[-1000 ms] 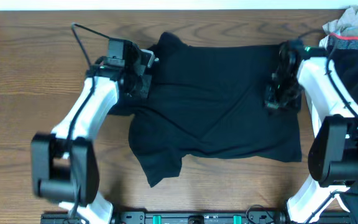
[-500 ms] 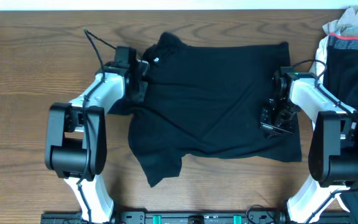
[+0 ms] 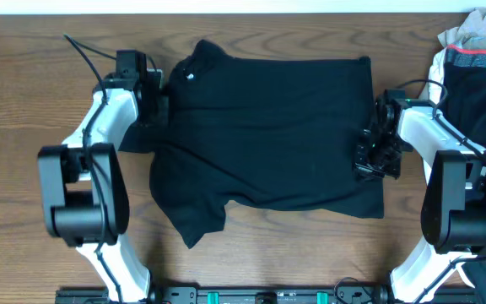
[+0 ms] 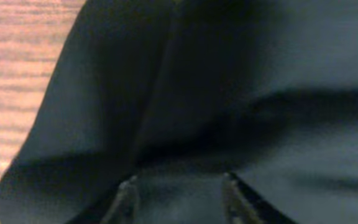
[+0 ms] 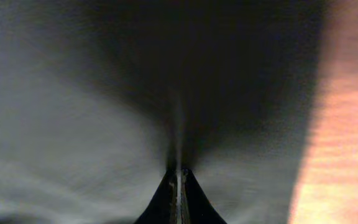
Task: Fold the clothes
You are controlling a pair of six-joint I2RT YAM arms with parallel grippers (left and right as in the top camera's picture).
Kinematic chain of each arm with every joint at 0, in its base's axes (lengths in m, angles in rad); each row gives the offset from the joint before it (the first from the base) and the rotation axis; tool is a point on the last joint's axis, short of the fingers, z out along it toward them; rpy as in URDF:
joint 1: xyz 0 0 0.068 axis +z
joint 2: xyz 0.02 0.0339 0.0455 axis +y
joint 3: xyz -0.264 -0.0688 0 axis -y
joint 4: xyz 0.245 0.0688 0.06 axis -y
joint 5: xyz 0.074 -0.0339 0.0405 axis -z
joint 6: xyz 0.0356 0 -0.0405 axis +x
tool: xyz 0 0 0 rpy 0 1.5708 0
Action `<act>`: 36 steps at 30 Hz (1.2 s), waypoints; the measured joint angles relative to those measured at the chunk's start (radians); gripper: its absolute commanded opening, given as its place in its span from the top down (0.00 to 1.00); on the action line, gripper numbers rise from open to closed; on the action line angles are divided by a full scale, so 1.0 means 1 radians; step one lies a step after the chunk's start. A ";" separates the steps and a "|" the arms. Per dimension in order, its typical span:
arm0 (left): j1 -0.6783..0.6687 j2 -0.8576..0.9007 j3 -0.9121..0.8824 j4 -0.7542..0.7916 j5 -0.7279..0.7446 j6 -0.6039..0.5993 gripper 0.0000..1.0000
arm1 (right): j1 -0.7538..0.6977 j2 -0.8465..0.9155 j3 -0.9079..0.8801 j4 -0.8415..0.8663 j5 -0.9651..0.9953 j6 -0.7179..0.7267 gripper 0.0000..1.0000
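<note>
Black fabric fills the middle of the overhead view: the black T-shirt (image 3: pixel 268 127) is spread nearly flat on the wooden tabletop (image 3: pixel 24 186). A small white logo (image 3: pixel 191 76) shows near its far-left corner, and one sleeve (image 3: pixel 188 219) trails toward the near edge. The left jaws are set at the shirt's left border beside the logo and the right jaws at its right border, so the garment is spanned between the two arms. A pile of other garments (image 3: pixel 475 59) is seen well apart at the far right. No fold has yet been made, it is judged. Should one side be pulled harder than the other, the cloth could be dragged askew and the sleeve bunched under the body.

From the left wrist, two fingertips (image 4: pixel 128 190) are seen parted with dark cloth lying between them. The T-shirt (image 4: pixel 241 74) is not pinched by them. If it stays so, the edge may be left behind on the tabletop (image 4: pixel 17 74) when the arm is lifted, and the fold would come out lopsided.

From the right wrist, the fingertips (image 5: pixel 188 202) are pressed together on a thin ridge of the T-shirt (image 5: pixel 73 124), close to its edge, with bare tabletop (image 5: pixel 347 124) just beyond. So little material is caught that it could be pulled free under tension.
</note>
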 measured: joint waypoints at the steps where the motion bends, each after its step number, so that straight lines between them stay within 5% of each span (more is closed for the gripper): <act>1: -0.003 -0.022 0.009 -0.029 0.003 -0.001 0.46 | 0.000 0.000 0.005 0.000 -0.023 -0.022 0.95; 11: -0.011 -0.385 0.055 -0.496 0.115 -0.172 0.48 | 0.000 -0.090 0.027 0.006 -0.131 -0.123 0.70; 15: -0.044 -0.393 0.000 -0.599 0.167 -0.243 0.51 | 0.000 -0.096 0.028 -0.002 -0.137 -0.128 0.69; 20: -0.089 -0.379 -0.181 -0.561 0.194 -0.331 0.69 | 0.000 -0.097 0.028 -0.015 -0.139 -0.127 0.69; 36: -0.088 -0.378 -0.611 -0.192 0.192 -0.596 0.82 | 0.000 -0.097 0.029 0.022 -0.151 -0.110 0.68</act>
